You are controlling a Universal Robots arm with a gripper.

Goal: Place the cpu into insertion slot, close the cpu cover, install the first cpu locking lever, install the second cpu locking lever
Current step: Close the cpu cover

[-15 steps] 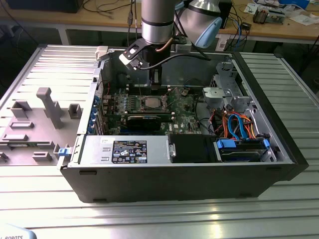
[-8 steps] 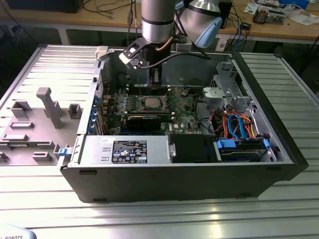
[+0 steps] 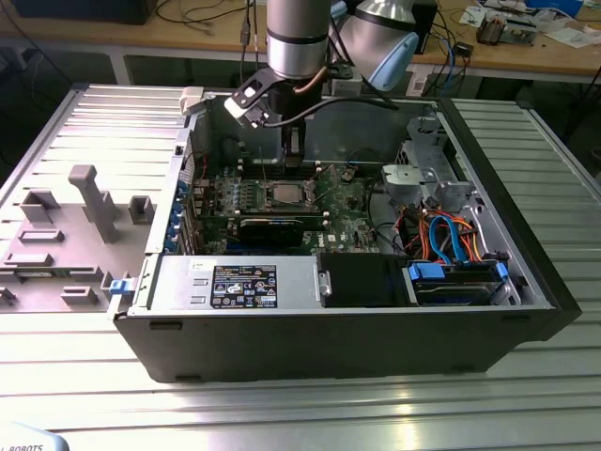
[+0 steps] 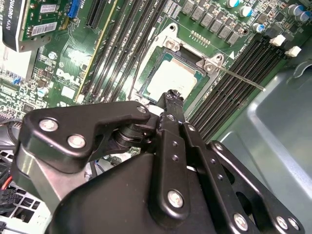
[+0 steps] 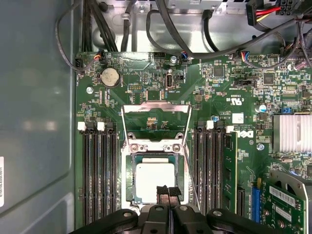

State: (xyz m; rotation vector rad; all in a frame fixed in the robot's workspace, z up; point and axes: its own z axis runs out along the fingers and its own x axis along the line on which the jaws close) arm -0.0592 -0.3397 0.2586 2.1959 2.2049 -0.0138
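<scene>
Silvery-grey and square, the cpu [image 5: 155, 179] lies flat inside the insertion slot [image 5: 130, 175] on the green motherboard [image 5: 219, 97]. It is framed on all sides by the socket's dark border, so the first step of the task looks done. In the exterior view the same chip [image 3: 286, 195] shows as a pale square in the middle of the board, inside the open computer case [image 3: 376, 329].

The gripper [image 5: 168, 191] hangs directly over the chip's near edge. Its two black fingertips [image 5: 162, 191] are pressed together with only a thin line between them, and nothing is grasped. In the second wrist view the gripper [image 4: 173, 96] points down at the cpu [image 4: 170, 78], a few centimetres above its top. It does not touch it.

The cpu cover [image 5: 156, 105] is not closed. Its thin silver frame is swung back from the socket on its hinge, and green board shows through its window. One locking lever [image 4: 241, 79], a thin metal rod, sticks out free from the socket corner across the black memory slots [image 4: 253, 53], so it appears unlatched. By this reckoning the cover and both levers are left to do.
</scene>
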